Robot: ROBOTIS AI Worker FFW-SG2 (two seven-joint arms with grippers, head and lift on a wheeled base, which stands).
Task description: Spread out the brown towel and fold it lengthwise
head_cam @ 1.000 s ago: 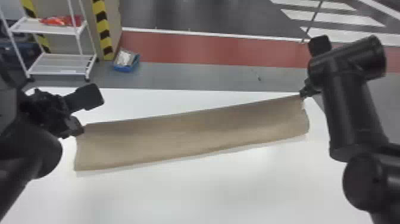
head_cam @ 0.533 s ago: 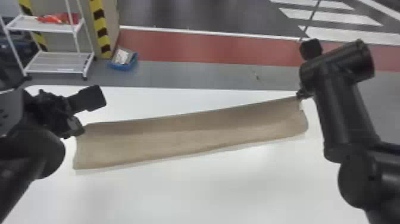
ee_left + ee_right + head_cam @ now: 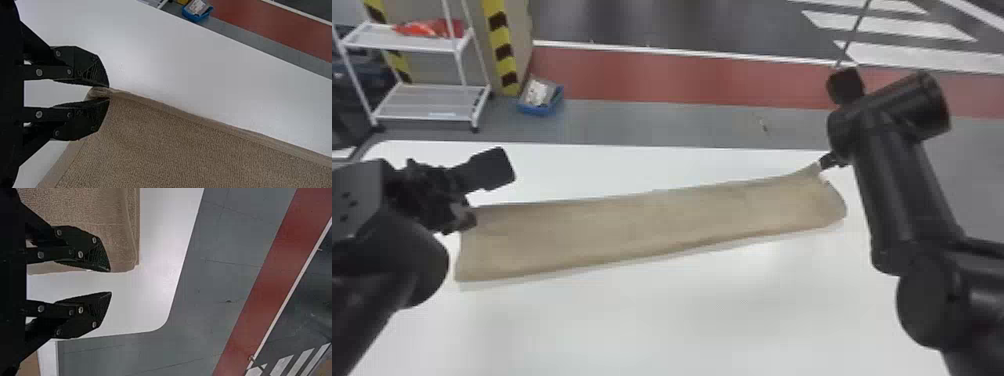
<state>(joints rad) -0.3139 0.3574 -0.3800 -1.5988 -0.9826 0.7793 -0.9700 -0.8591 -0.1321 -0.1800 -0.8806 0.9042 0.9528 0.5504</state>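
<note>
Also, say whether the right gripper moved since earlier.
Yes: in the head view, the right gripper sits farther left and lower relative to the blue box.

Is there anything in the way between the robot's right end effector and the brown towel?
No, nothing visible stands between the right end effector and the brown towel, whose edge lies right by one finger.

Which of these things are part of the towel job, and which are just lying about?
Part of the job:
- brown towel
- left gripper, pinching a towel corner
- right gripper, open at the towel's other end
- white table underneath

Just lying about:
- white rack
- red item on it
- blue box on the floor
</note>
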